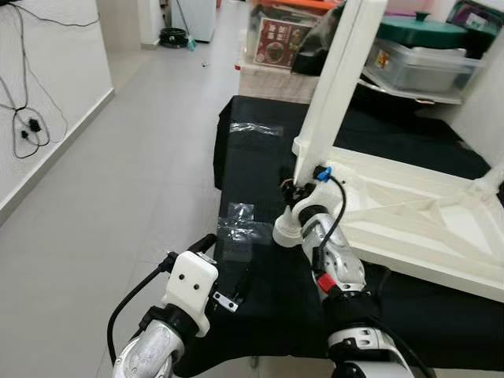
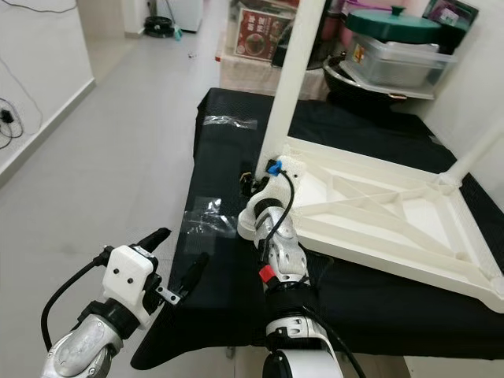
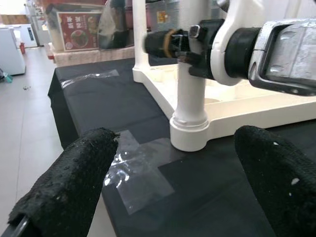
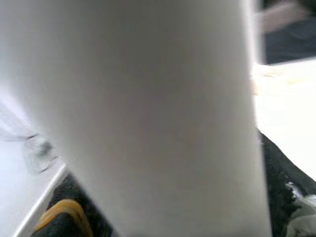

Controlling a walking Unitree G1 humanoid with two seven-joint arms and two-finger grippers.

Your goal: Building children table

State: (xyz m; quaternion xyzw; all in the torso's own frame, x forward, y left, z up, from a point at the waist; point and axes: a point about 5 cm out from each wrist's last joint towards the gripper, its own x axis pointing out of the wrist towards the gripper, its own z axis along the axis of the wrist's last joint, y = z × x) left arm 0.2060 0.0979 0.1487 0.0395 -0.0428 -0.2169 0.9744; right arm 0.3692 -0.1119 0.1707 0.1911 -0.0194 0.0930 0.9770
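Right claw [image 2: 256, 183] at table leg [image 2: 290, 87], storage boxes [image 2: 394, 59] behind

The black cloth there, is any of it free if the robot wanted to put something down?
Yes. The black cloth lies bare between the upside-down white table top and the cloth's floor-side edge, apart from flat clear tape patches. Its near edge below the table top also looks free. It is crowded at the corner leg, where the right gripper works.
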